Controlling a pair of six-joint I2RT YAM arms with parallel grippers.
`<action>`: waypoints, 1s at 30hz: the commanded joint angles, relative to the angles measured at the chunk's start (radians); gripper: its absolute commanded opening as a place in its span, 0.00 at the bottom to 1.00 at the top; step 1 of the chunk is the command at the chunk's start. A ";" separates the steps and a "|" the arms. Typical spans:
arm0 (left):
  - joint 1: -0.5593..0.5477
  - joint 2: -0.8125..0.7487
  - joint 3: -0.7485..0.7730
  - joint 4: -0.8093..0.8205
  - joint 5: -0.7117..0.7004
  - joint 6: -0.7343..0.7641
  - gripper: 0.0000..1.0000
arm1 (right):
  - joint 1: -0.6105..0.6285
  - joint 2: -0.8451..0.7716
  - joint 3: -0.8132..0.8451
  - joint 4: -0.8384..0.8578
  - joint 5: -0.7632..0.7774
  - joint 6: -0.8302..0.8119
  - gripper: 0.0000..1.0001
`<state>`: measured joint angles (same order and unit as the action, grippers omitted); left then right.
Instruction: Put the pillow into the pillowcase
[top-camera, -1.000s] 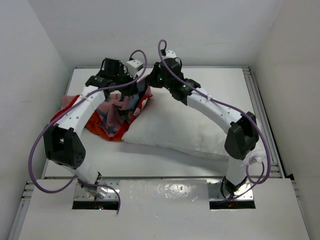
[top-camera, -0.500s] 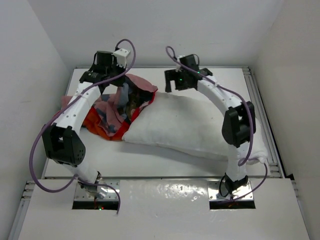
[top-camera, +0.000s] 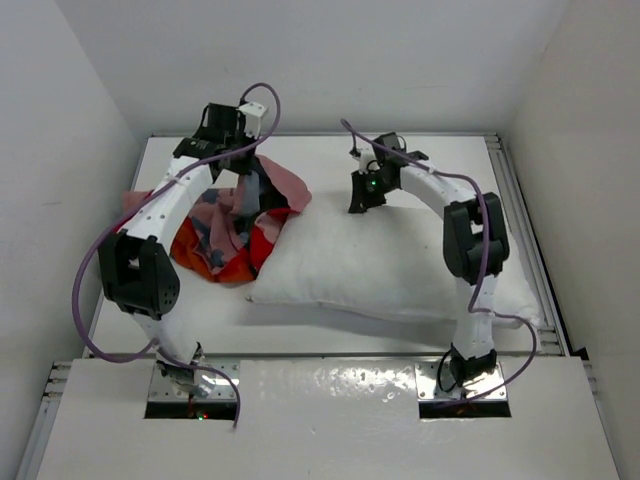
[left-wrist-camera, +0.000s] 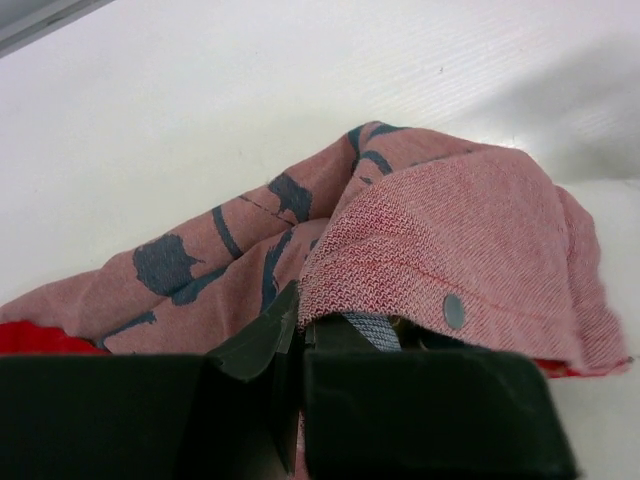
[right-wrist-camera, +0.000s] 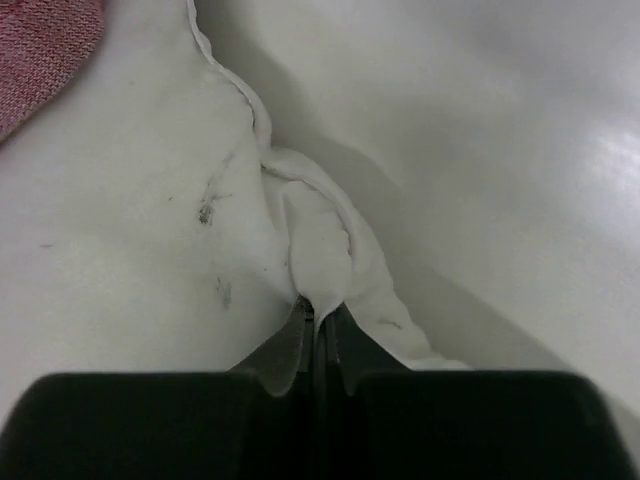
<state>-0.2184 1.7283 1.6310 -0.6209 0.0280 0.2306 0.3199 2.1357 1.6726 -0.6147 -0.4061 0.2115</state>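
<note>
The white pillow (top-camera: 385, 265) lies across the middle of the table, its left end against the pillowcase. The red-orange pillowcase (top-camera: 240, 215) with dark blue patches is bunched at the left, its pink reverse showing at the top. My left gripper (top-camera: 243, 172) is shut on a fold of the pillowcase (left-wrist-camera: 440, 250) and holds its upper edge raised. My right gripper (top-camera: 362, 198) is shut on the pillow's back edge seam (right-wrist-camera: 315, 250); the pinched white fabric bunches between the jaws. The pillowcase's pink edge (right-wrist-camera: 40, 55) shows at the top left of the right wrist view.
The white table (top-camera: 440, 160) has a raised rail along the right side (top-camera: 515, 200). White walls close in at the left, back and right. A metal strip with the arm bases (top-camera: 330, 385) runs along the near edge.
The right gripper has moved down onto the pillow's back edge and holds it. The left gripper has shifted left with the pillowcase. The pillow has shifted and lies flatter.
</note>
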 joint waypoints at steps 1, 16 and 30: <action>-0.019 -0.003 0.058 0.015 -0.017 0.001 0.00 | -0.091 -0.178 -0.075 0.012 -0.091 0.051 0.00; -0.133 0.057 0.168 0.021 -0.039 0.084 0.00 | 0.052 -0.748 -0.481 0.380 -0.180 0.157 0.00; -0.145 0.039 0.175 0.033 -0.060 0.119 0.00 | 0.249 -0.495 -0.245 0.169 -0.439 0.080 0.00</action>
<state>-0.3603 1.7992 1.7622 -0.6331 -0.0200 0.3313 0.5400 1.6150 1.3579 -0.3477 -0.7090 0.3508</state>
